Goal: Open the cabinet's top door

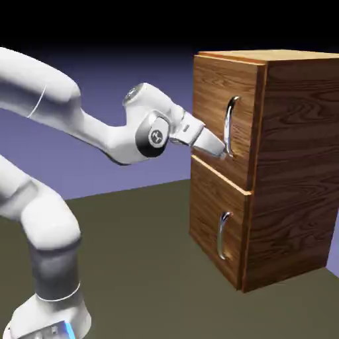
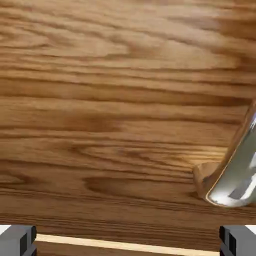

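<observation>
Cabinet (image 1: 291, 165): reddish-brown, streaked with dark wavy grain. Handles (image 1: 228, 126): silver. Arm (image 1: 49, 225): white, marked with black. Backdrop (image 1: 152, 66): blue-violet, shaded to black above.

The tall reddish-brown wood-grain cabinet (image 1: 294, 152) is standing upright at right, its top door (image 1: 215, 106) sitting closed above the lower one.

A plain blue-violet wall (image 1: 159, 79) fades to black toward the top. Below it lies a flat, dark olive-brown floor (image 1: 145, 251).
</observation>
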